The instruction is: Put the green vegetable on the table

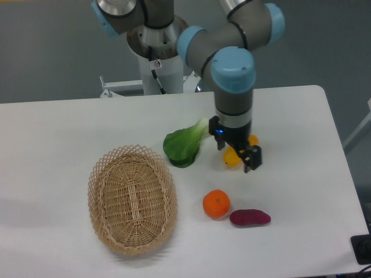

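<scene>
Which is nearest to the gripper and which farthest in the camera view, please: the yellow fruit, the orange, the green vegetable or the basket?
From the gripper:
1. Yellow fruit, right beside it and partly hidden behind it.
2. Orange, in front, toward the camera.
3. Green vegetable, off to the image left on the table.
4. Basket, farthest, toward the front-left corner.

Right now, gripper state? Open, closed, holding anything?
Gripper: holding nothing, above the yellow fruit; it is open. The green vegetable lies free on the table.
</scene>
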Tool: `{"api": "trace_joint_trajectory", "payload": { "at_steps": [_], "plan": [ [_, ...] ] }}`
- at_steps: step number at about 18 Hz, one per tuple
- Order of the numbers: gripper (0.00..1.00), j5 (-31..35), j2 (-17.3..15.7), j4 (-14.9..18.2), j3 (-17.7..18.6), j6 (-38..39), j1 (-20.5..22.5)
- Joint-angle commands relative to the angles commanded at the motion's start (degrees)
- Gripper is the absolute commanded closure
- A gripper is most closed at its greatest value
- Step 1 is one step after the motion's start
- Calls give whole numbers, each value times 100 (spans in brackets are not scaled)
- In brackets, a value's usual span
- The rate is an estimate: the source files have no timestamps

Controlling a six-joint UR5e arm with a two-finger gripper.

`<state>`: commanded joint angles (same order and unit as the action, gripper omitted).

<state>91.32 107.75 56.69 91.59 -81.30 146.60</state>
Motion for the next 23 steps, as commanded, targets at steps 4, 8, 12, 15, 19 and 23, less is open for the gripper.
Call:
{"api": "trace_joint_trajectory", "payload": {
  "at_steps": [4, 8, 12, 15, 19, 23],
  "plan": [
    [0, 9, 272, 79, -352, -26, 193],
    [0, 27, 641, 702, -1010, -70, 334],
    [0, -70, 896, 1010, -1433, -88, 518],
    [0, -141, 976, 1002, -1434, -97, 510],
    [0, -141, 985, 1011, -1434, -88, 519],
    [0, -141, 994, 1002, -1425, -88, 519]
  ]
}}
